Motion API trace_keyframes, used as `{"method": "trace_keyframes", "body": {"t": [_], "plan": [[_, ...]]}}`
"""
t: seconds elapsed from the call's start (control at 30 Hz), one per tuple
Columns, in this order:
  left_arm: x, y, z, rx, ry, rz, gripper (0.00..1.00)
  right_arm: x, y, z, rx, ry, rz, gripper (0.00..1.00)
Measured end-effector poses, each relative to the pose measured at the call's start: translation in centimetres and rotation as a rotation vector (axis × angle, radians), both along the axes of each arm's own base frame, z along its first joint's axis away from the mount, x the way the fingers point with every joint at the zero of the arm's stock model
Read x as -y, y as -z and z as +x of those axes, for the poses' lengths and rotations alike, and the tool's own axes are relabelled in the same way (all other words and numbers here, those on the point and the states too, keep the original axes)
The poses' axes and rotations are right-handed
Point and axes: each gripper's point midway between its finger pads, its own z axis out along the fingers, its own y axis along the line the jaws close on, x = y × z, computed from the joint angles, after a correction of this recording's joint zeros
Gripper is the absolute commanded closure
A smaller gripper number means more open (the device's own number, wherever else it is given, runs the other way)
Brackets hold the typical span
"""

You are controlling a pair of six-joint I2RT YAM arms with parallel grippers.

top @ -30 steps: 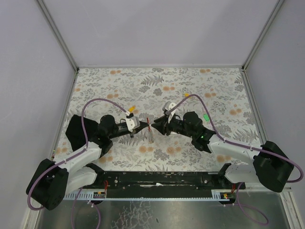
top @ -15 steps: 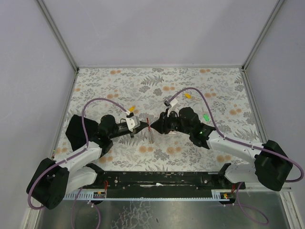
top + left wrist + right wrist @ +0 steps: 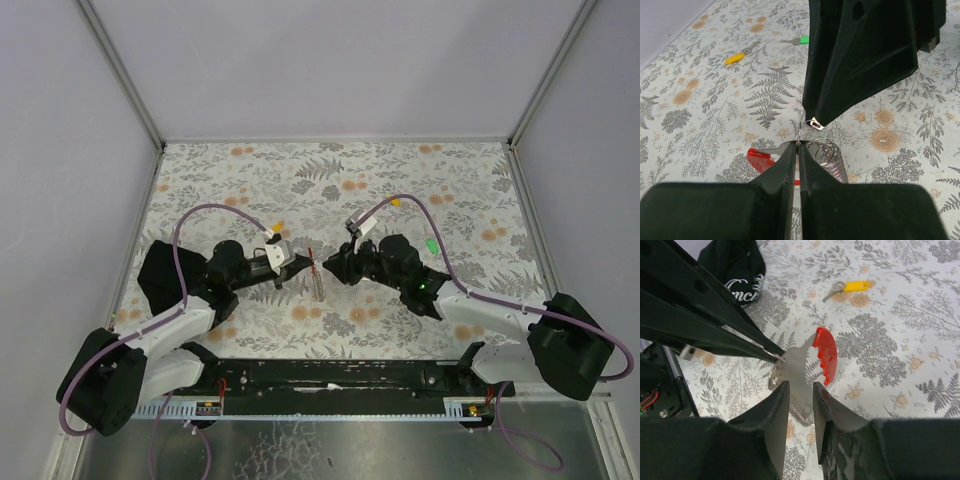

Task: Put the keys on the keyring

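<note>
The keyring hangs above the table between both grippers: a red loop [image 3: 826, 355] joined to a flat grey fan-shaped piece [image 3: 796, 365], with a metal coil [image 3: 834, 159] beside it. It also shows in the top view [image 3: 314, 272]. My left gripper [image 3: 799, 141] is shut on the thin edge of the grey piece. My right gripper [image 3: 801, 390] faces it, its jaws a narrow gap apart at the grey piece's lower edge. The right gripper is empty.
A yellow-headed key [image 3: 735, 58] and a green-headed key [image 3: 801, 40] lie on the floral table beyond the grippers. Another yellow-headed key [image 3: 855, 286] lies behind the keyring. A black part with white lettering [image 3: 735, 265] sits on the left side.
My right wrist has rolled and its gripper has shifted slightly against the keyring. My left gripper has kept its hold with little movement.
</note>
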Motion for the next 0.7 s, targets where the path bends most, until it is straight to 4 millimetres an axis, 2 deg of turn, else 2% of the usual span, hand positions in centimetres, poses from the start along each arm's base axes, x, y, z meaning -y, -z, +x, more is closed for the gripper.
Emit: {"method": "trace_keyframes", "body": {"t": [0.23,0.47,0.6,0.7], "plan": [[-0.1,0.2,1.1,-0.085,-0.078,-0.022,0.99,-0.9,-0.3,-0.1,0.001,-0.044,0.001,0.54],[-0.1,0.4,1.7,-0.14,-0.14,-0.039,0.99,-1.4,0.3,-0.9,-0.002,-0.097,0.016,0.5],[-0.2,0.3,2.1,-0.158,-0.159,-0.047,0.99,-1.6,1.8,-0.5,0.015,-0.102,-0.001,0.49],[-0.1,0.3,2.0,-0.169,-0.161,-0.053,0.99,-1.5,3.6,-0.7,0.028,-0.119,-0.025,0.49]]}}
